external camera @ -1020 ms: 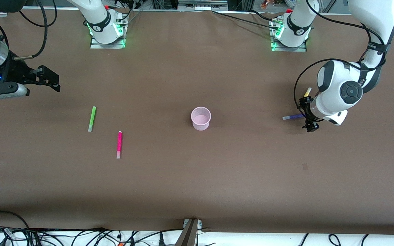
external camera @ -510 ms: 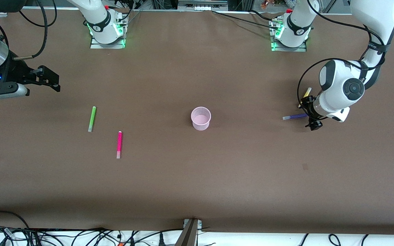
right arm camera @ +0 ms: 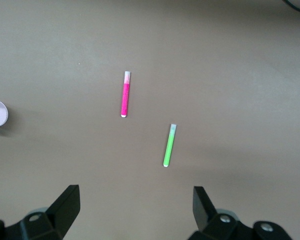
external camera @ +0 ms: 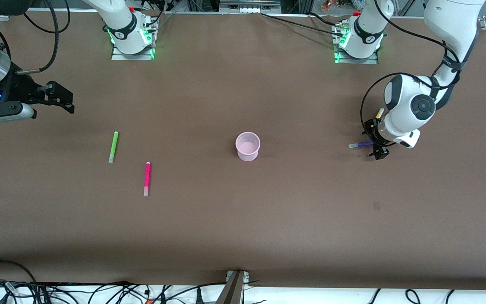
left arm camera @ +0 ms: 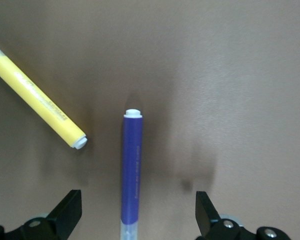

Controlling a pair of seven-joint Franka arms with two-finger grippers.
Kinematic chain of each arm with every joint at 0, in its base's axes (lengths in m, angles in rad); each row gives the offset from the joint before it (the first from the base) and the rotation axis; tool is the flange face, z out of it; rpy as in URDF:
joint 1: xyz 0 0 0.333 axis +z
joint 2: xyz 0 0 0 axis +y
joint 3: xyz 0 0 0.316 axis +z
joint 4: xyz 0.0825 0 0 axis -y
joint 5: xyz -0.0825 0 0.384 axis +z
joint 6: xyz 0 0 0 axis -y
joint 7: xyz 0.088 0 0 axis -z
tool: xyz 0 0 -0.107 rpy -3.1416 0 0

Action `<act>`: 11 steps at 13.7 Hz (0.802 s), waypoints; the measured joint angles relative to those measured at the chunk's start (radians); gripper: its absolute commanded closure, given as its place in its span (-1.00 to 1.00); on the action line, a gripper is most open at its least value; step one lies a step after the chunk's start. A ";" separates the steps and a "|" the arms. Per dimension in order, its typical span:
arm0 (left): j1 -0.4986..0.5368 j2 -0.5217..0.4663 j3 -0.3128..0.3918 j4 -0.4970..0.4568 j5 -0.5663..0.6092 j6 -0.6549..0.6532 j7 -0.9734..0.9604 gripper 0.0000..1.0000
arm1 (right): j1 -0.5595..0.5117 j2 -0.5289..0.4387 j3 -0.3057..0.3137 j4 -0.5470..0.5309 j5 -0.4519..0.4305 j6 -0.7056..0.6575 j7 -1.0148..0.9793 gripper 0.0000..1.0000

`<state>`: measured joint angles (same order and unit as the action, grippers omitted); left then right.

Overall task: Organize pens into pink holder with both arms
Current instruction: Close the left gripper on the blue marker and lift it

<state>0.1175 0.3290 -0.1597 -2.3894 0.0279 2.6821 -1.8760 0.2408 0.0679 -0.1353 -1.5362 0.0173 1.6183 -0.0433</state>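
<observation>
The pink holder [external camera: 248, 146] stands upright mid-table. A dark purple pen [external camera: 361, 145] lies flat toward the left arm's end; in the left wrist view it [left arm camera: 131, 170] lies between my open fingers. My left gripper [external camera: 376, 140] is open, low over this pen, one finger to each side, not closed on it. A yellow pen [external camera: 379, 113] lies just beside it, also in the left wrist view [left arm camera: 37, 101]. A lime green pen [external camera: 113, 146] and a magenta pen [external camera: 147, 178] lie toward the right arm's end. My right gripper [external camera: 59, 98] is open, raised, empty.
The brown table [external camera: 243, 219] stretches wide around the holder. Cables and a metal bracket [external camera: 234, 287] lie along the table edge nearest the front camera. The arm bases [external camera: 131, 40] stand at the farthest edge.
My left gripper has shifted slightly toward the holder and lowered over the purple pen. The right arm has not moved. The pens have not moved.
</observation>
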 measured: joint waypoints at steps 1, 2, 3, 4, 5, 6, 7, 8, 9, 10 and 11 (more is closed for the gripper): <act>0.000 0.003 0.000 -0.013 0.000 0.015 0.000 -1.00 | 0.000 0.000 0.000 0.000 0.000 0.000 0.000 -1.00; 0.000 0.005 0.000 -0.019 0.000 0.024 0.000 -0.96 | 0.000 0.000 0.000 0.000 0.000 0.000 0.000 -1.00; 0.000 0.006 0.000 -0.022 0.000 0.030 0.000 -0.83 | 0.000 0.000 0.000 0.000 0.000 0.000 0.000 -1.00; 0.000 0.006 0.000 -0.024 0.005 0.031 0.001 -0.82 | 0.000 0.000 0.000 0.000 0.000 0.000 0.000 -1.00; 0.000 0.006 0.000 -0.025 0.022 0.031 0.000 -0.78 | 0.000 0.000 0.000 0.000 0.000 0.000 0.000 -1.00; 0.000 0.006 0.000 -0.028 0.045 0.032 0.000 -0.75 | 0.000 0.000 0.000 0.000 0.000 0.000 0.000 -1.00; 0.000 0.006 0.000 -0.030 0.057 0.032 0.000 -0.70 | 0.000 0.000 0.000 0.000 0.000 0.000 0.000 -1.00; 0.001 0.007 0.001 -0.032 0.063 0.033 0.000 -0.63 | 0.000 0.000 0.000 0.000 0.000 0.000 0.000 -1.00; 0.002 0.006 0.002 -0.033 0.067 0.035 0.000 -0.46 | 0.000 0.000 0.000 0.000 0.000 0.000 0.000 -1.00; 0.003 0.006 0.002 -0.034 0.069 0.036 0.000 -0.25 | 0.000 0.000 0.000 0.000 0.000 0.000 0.000 -1.00; 0.003 0.006 0.003 -0.034 0.069 0.037 0.000 -0.17 | 0.000 0.000 0.000 0.000 0.000 0.000 0.000 -1.00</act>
<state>0.1210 0.3355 -0.1571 -2.4233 0.0969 2.7191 -1.8760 0.2412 0.0680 -0.1353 -1.5362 0.0173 1.6180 -0.0432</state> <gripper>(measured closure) 0.181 0.000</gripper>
